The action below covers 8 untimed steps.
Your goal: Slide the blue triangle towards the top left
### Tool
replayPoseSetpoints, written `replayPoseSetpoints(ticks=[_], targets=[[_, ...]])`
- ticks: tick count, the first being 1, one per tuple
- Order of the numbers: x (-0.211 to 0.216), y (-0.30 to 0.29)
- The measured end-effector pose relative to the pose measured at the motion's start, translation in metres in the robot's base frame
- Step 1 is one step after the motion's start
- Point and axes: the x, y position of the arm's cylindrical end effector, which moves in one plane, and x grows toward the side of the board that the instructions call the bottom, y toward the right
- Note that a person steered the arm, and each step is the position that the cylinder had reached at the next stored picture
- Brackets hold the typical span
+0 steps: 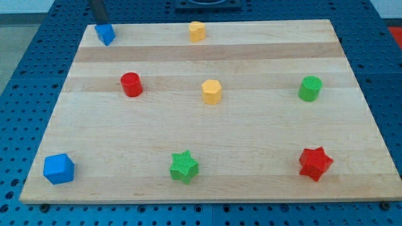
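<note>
- My tip (102,23) sits at the far left corner of the wooden surface (251,132), touching the far edge of the blue triangle (105,34).
- I carry a bare rod; no fingers, so none to be apart or together.
- Far row: yellow block (197,31).
- Middle row, left to right: red cylinder (131,84), yellow hexagon (211,91), green cylinder (309,88).
- Near row: blue cube (59,168), green star (183,166), red star (315,163).
</note>
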Motion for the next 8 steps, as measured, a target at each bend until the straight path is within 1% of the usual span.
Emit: replayPoseSetpoints(ticks=[1,2,3,4,5,6,7,8], targets=[[0.014,0.028],[0.017,0.042],[0.002,0.047],[-0.011,0.031],[-0.01,-0.01],[-0.009,-0.021],[0.008,-0.046],[0.024,-0.056]])
